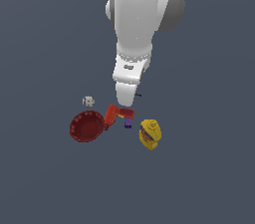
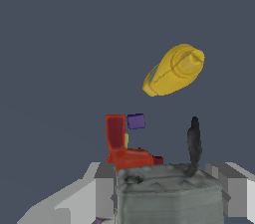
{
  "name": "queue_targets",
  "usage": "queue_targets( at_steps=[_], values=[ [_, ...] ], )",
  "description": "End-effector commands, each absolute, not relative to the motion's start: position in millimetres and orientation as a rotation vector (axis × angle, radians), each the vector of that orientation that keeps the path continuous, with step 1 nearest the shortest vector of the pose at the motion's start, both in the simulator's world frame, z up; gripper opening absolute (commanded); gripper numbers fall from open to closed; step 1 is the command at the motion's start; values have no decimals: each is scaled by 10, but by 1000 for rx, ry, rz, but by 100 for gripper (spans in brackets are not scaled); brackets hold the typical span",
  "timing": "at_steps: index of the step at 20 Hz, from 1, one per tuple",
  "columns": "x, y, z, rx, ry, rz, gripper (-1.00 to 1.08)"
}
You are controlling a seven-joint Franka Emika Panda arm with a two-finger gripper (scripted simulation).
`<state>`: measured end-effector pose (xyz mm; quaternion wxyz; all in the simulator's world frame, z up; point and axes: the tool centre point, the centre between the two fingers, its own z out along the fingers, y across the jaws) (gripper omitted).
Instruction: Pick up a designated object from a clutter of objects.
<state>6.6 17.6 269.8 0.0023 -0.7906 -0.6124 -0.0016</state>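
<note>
The gripper [image 2: 169,193], fingers closed around a grey piece [image 2: 169,195], sits just behind the red drill [image 2: 124,151]; judging by this, lifting clear comes next.

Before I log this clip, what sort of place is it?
A simulated tabletop-style scene, not a real room: flat, featureless grey-blue ground, render-like shading, and a small clutter of a red bowl, yellow bottle and red-orange drill-like tool under a white arm.
</note>
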Motion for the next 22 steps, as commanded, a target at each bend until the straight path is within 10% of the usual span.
queue_targets(
  at_steps=[1, 22],
  values=[
    [167, 34, 2921, -2480, -1921, -4, -100],
    [752, -669, 4017, -2487, -1919, 0, -100]
  ],
)
